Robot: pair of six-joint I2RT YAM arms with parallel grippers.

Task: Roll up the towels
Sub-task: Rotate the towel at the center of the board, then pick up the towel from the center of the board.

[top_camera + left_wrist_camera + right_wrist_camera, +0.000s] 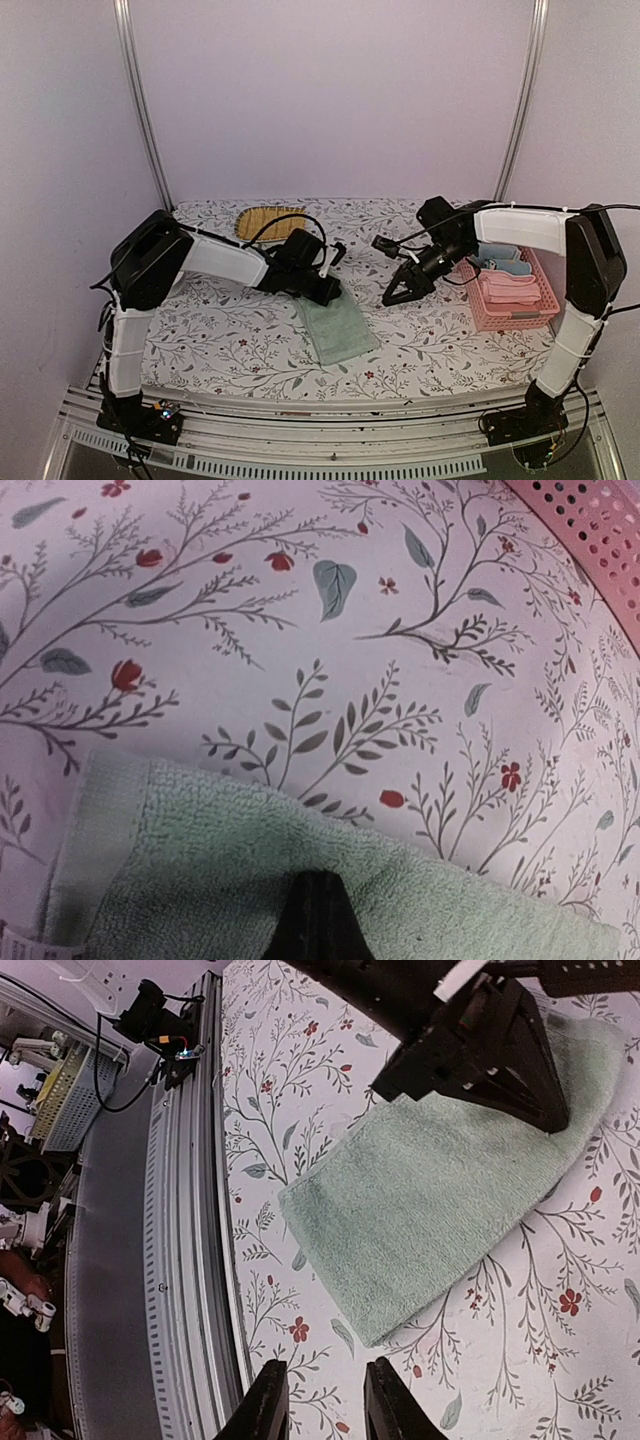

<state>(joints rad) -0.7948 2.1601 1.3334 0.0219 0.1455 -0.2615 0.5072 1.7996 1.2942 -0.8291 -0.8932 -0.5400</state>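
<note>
A pale green towel lies flat on the flowered tablecloth in the middle; the right wrist view shows it folded into a long strip. My left gripper is shut, its black tip pressed down on the towel's far end. My right gripper hovers just right of the towel, open with nothing between its fingers. It points at the towel's near corner and the table's front edge. A pink towel and a light blue towel lie in the pink basket.
The pink perforated basket stands at the right, its rim also in the left wrist view. A yellow-brown woven mat lies at the back behind the left arm. A metal rail runs along the table's front edge.
</note>
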